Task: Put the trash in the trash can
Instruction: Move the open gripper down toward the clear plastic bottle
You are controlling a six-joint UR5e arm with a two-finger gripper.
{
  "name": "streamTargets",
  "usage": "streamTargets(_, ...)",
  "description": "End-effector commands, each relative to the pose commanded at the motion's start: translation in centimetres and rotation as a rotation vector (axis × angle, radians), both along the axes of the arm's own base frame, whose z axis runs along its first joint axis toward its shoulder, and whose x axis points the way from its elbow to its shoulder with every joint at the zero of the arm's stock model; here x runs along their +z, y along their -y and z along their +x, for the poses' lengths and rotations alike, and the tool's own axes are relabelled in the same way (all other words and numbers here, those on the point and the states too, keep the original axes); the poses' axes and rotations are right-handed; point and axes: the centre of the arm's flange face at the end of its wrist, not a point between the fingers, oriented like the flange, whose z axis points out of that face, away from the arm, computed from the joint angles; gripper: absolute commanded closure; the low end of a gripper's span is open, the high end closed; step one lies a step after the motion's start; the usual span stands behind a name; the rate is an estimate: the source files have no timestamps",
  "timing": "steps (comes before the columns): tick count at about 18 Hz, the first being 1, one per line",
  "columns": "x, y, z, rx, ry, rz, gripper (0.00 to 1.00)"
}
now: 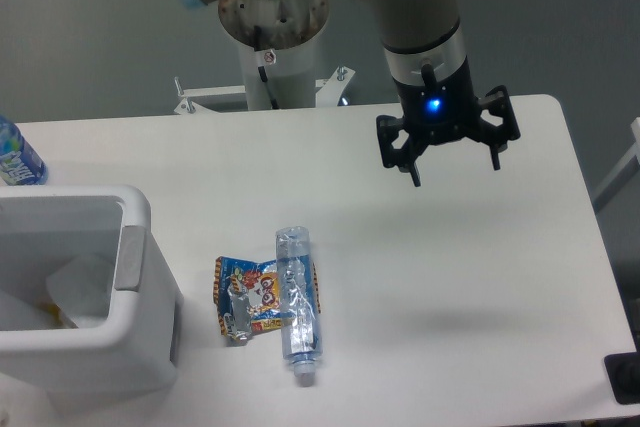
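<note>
At the left stands the large white rectangular plastic bin (135,247). Beside it on the worktop (450,277) lies the blue foil snack wrapper (245,297), light and crinkly, touching the clear unlabelled plastic bottle (297,302), probably empty and slippery; grip its midsection. The end effector (455,171) hovers released, well apart.

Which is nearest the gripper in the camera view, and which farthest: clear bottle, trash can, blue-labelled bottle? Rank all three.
From the gripper:
1. Clear bottle, lying mid-table, below and left of it.
2. Trash can, at the table's left edge.
3. Blue-labelled bottle, far-left edge, partly out of frame.
</note>
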Motion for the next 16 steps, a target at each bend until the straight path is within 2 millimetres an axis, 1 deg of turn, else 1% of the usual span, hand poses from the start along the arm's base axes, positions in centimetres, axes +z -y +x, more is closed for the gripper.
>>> streamTargets(2, -0.1, -0.1, 0.0, -0.002, 0.000, 0.000, 0.00)
streamTargets(6, 0.6, -0.5, -0.2, 0.003, -0.013, 0.047, 0.00)
streamTargets(9, -0.2, -0.8, -0.4, -0.002, 0.002, 0.056, 0.00)
streamTargets(14, -4.7, -2.7, -1.7, 0.003, 0.062, 0.020, 0.00)
streamTargets(16, -6.5, -4.0, -1.7, 0.024, 0.090, 0.017, 0.00)
